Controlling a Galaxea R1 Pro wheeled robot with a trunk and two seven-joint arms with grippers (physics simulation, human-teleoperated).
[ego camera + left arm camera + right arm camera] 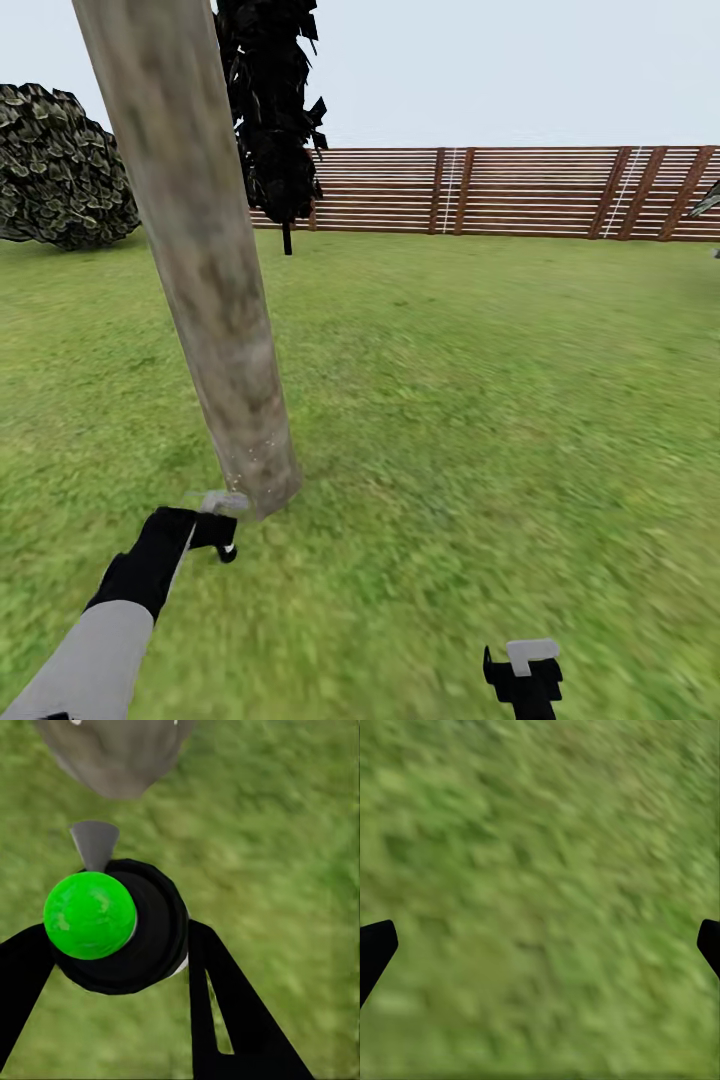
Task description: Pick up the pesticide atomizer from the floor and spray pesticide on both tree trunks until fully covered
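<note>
One tree trunk [205, 270], thick and mottled grey-brown, leans across the head view, and its foot meets the lawn just beyond my left gripper [212, 528]. That gripper is shut on the pesticide atomizer [150, 937], a black round body with a bright green cap and a grey nozzle [94, 844] aimed at the trunk's base [116, 757]. A few white pesticide specks [245, 465] dot the bark low down. My right gripper [520, 672] hangs open over bare grass at the lower right, with its fingertips [375, 945] wide apart.
A round dark bush [60, 170] stands at the far left. A dark-leaved tree [275, 120] rises behind the trunk, in front of the brown slatted fence [500, 190]. A palm leaf [708, 200] pokes in at the right edge. Open lawn [480, 400] spreads to the right.
</note>
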